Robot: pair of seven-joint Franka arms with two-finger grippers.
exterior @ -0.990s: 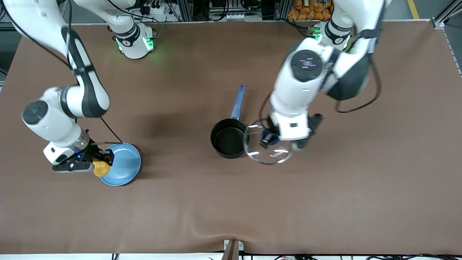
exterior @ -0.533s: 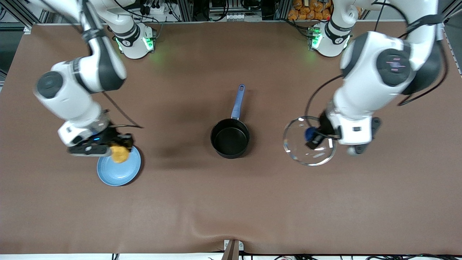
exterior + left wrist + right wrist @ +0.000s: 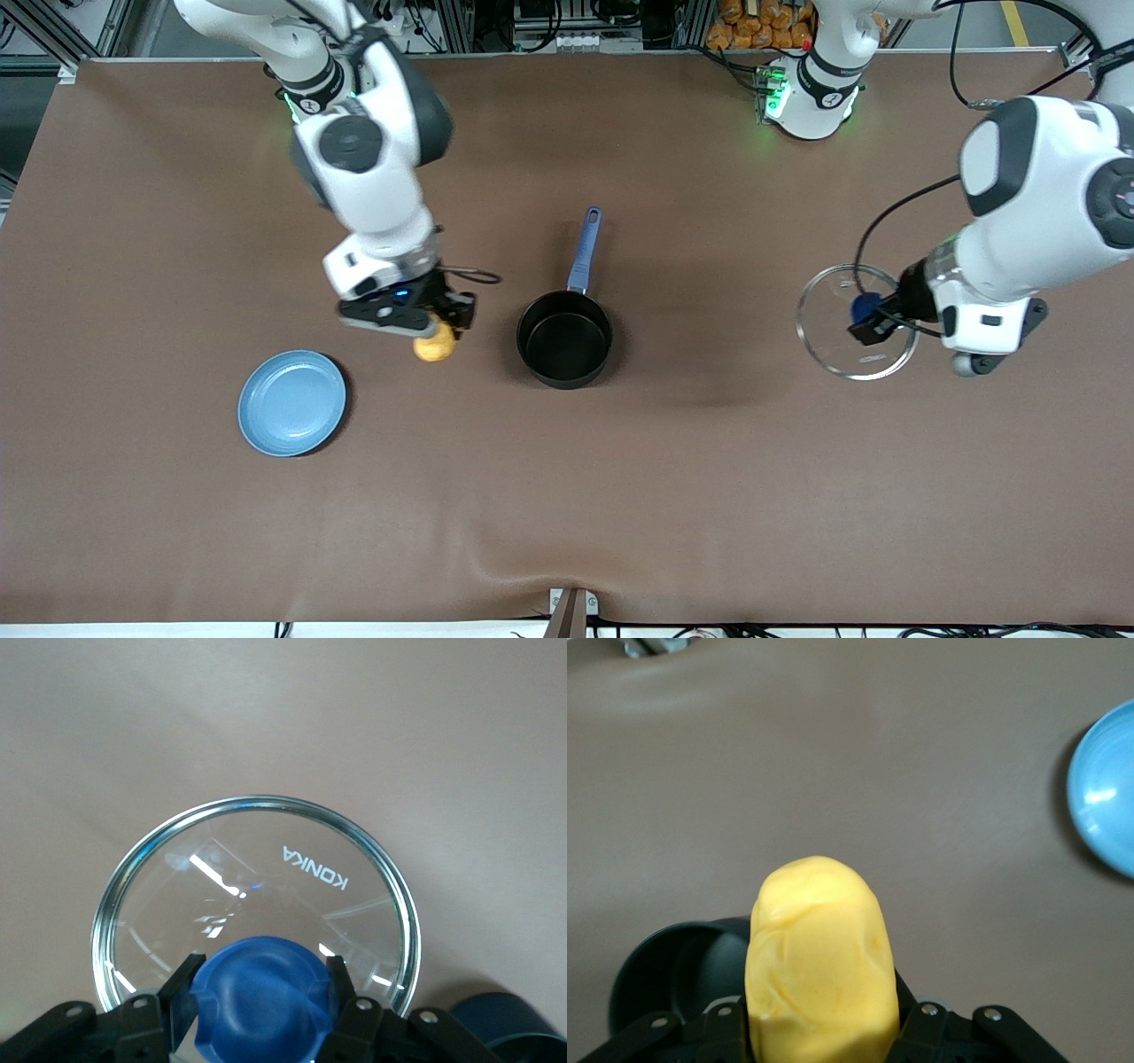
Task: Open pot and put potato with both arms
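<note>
Potato on the move: the right gripper, clamped around it, has swung off the blue plate and now hangs just beside the open pot. The left gripper has carried the glass lid well clear toward its own end of the table, pinching the blue knob; the lid hangs well above the table. Nothing blocks the drop.
</note>
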